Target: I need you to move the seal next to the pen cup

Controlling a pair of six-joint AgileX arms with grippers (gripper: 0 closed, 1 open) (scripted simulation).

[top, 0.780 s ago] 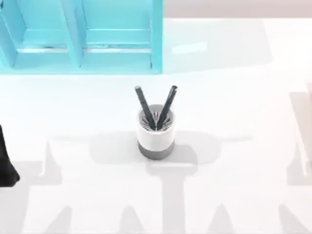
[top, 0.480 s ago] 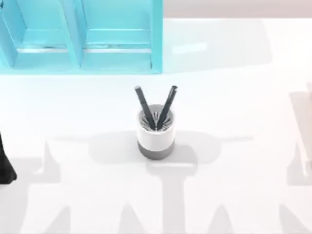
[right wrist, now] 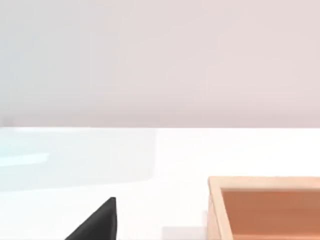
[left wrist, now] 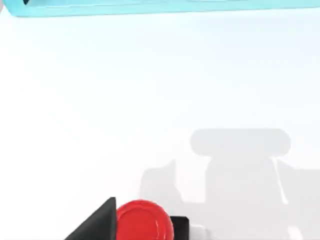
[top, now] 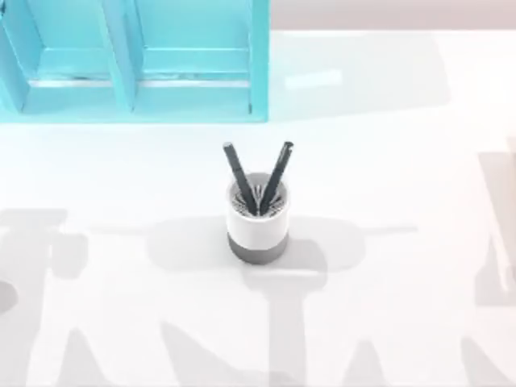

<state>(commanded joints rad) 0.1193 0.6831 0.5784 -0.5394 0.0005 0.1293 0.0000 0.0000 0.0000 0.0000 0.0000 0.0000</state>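
The pen cup [top: 257, 228] stands upright near the centre of the white table [top: 387, 161], its white body on a grey bottom band. Two dark pens [top: 258, 177] project from it in a V. A turquoise shelf unit [top: 137, 64] occupies the far left of the table.

In the left wrist view, the left gripper [left wrist: 142, 222] has the seal [left wrist: 145, 221] between its fingers [left wrist: 97, 222]: one dark finger lies against one side of the red knob and a dark part lies against the other side. Whether the claw is clenched on the seal cannot be determined. The white table surface extends beyond the seal to the turquoise shelf edge.

In the right wrist view, one dark finger [right wrist: 97, 222] of the right gripper is visible above the table, near a light wooden box [right wrist: 265, 207]. Its claw state cannot be determined.
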